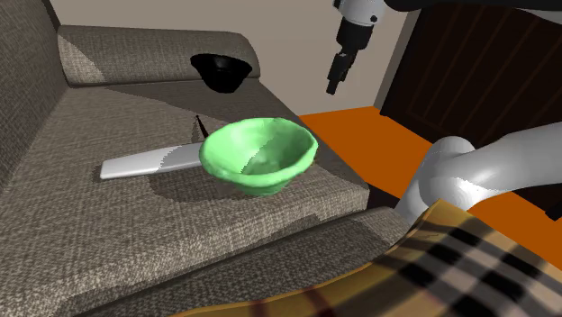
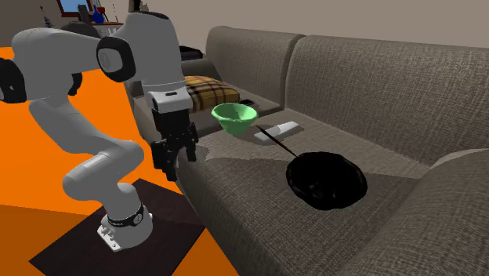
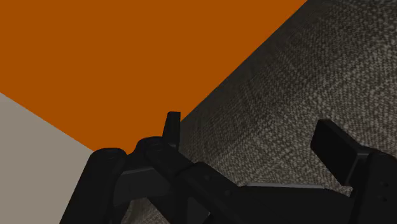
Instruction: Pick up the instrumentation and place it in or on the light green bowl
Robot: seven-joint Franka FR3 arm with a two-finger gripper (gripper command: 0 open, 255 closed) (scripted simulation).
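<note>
Item 1: gripper (image 3: 251,137), all black, 2 fingers. The fingers (image 3: 334,149) stand well apart in the wrist view, with nothing between them and nothing touching them. Past them lie grey woven sofa fabric and orange floor (image 3: 127,51). In the second exterior view the gripper (image 2: 176,161) hangs off the sofa's front edge, above the floor and well apart from every item on the seat.

Item 2: instrument (image 1: 149,163), a flat pale grey bar beside a separate thin black rod (image 1: 200,126) that runs towards the black bowl. It lies on the sofa seat (image 1: 135,225) just beside the green bowl, at the bowl's left in the shoulder view. Whether the 2 touch cannot be told.

Item 3: light green bowl (image 1: 258,155), upright on the seat, nothing inside.

Item 4: black bowl (image 1: 221,70), further along the seat, apart from the other 2.

Item 5: plaid cushion (image 2: 208,90), behind the green bowl in the second exterior view.
</note>
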